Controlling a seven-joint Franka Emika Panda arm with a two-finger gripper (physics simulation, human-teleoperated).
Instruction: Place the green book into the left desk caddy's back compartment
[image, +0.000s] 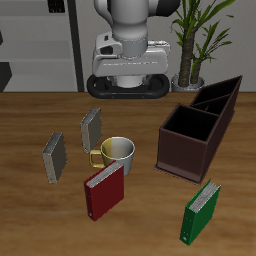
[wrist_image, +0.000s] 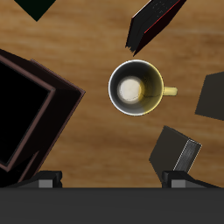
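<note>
Four books are counted on the wooden surface (image: 30, 115): one green book (image: 200, 212), one dark red book (image: 104, 191) and two grey books (image: 53, 157) (image: 91, 129), all standing upright, all slim hardcovers with pale page edges. The green book is seen near the front edge, apart from the left desk caddy (image: 200, 128), a long dark brown box with a black inside. Its back compartment (image: 222, 93), crossed by a slanted divider, is seen farther back. One mug (image: 116, 153) is spotted between the books, round, white outside, yellow handled. The fingers (wrist_image: 113, 179) are held high behind the mug, spread wide, gripping nothing. One potted plant (image: 196, 40) is noted behind.
</note>
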